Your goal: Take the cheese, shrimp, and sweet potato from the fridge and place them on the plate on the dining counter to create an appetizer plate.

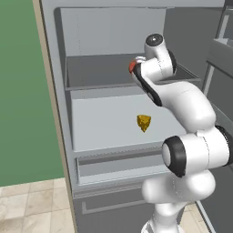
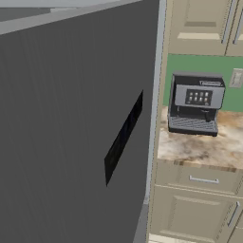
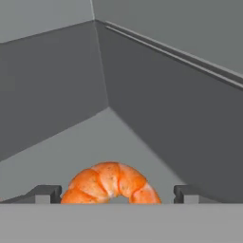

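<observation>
Shrimp (image 3: 110,184) sits bottom centre of hand view, arched crosswise between the gripper (image 3: 111,194) fingertips (image 3: 45,193), jaws wide, not yet gripping.

Flat, even rendered light (no glare), soft shadows; hand view looks slightly blurred

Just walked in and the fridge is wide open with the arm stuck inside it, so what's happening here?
The white robot arm is reaching into the open grey fridge, onto an upper shelf. In the hand view its gripper has the small curled orange-pink shrimp between its two dark fingertips, jaws wide apart on either side of it, not clamped. The yellow-orange holed cheese wedge sits untouched on the shelf below.
</observation>
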You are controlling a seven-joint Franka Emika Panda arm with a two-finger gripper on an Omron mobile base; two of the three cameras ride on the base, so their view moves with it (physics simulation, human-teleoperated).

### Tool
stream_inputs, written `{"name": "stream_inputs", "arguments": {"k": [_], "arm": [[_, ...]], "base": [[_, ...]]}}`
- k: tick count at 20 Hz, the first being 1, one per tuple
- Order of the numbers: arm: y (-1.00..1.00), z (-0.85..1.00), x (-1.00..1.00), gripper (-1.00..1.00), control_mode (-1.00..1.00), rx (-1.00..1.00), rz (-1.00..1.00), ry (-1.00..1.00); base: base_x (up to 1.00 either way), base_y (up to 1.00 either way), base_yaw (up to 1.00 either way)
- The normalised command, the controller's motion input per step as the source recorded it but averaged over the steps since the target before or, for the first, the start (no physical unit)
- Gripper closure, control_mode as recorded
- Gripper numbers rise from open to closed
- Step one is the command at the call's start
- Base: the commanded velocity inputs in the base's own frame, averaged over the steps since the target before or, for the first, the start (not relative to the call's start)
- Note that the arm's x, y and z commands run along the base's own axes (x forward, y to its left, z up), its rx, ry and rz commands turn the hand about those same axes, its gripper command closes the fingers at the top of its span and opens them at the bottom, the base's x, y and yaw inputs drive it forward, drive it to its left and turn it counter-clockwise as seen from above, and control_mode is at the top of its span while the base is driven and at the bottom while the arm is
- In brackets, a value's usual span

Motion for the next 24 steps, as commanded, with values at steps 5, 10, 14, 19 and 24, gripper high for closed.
{"name": "stream_inputs", "arguments": {"k": [5, 10, 14, 19, 24], "arm": [[0.0, -0.35, -0.13, -1.0, -1.0, 0.0, -0.09, 0.08], [0.0, -0.42, 0.0, 1.0, -1.0, 0.0, -0.07, 0.1], [0.0, -0.25, 0.0, 1.0, -1.0, 0.0, -0.04, 0.03], [0.0, -0.01, 0.01, 1.0, -1.0, 0.0, 0.0, 0.0], [-0.01, 0.0, -0.03, 1.0, -1.0, 0.0, -0.03, -0.02]], "base": [[0.0, 0.0, 0.0], [0.0, 0.0, 0.0], [0.0, 0.0, 0.0], [0.0, 0.0, 0.0], [0.0, 0.0, 0.0]]}}
